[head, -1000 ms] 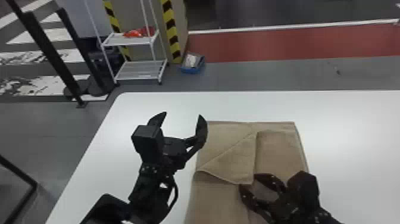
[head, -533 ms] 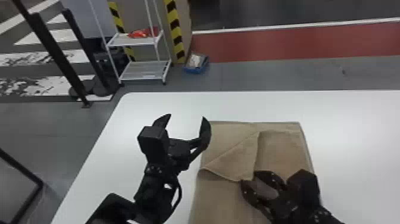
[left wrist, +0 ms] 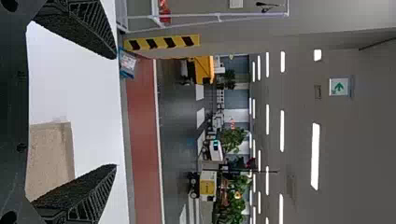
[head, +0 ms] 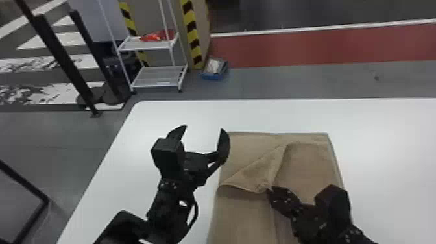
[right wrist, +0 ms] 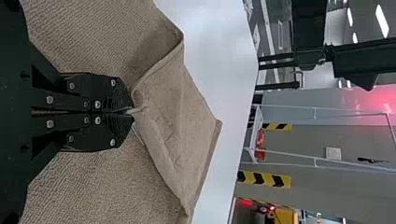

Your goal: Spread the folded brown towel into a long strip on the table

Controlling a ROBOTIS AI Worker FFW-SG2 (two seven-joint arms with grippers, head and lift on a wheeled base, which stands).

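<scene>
Towel (head: 308, 168) is laid out on the worktop (head: 165, 113), in front of the robot, with a flap (head: 259, 170) of its top layer folded up and bunched into a slanted crease. That flap's edge is pinched tight by the right tool (head: 268, 189), so 1 layer looks properly caught. The left tool (head: 204, 127) is held wide open by the towel's far left corner, with nothing gripped; no cloth is touched by it.

Unfolding seems to be the step in hand, tbh. It'd be done best if the pinch is kept firm and the flap is lifted just clear of the layer below, then drawn slowly and low so the bottom cloth isn't dragged along. The far end could be pinned or the flap's loose side taken by the left tool, otherwise the slanted crease will probably be left in. A yank should be avoided, since only a small bit of edge is gripped.

As for direction, the long axis is pointed away from the robot, a tiny bit off straight, with the squared end set toward the worktop's far edge. The near end is cut off by the head view.
</scene>
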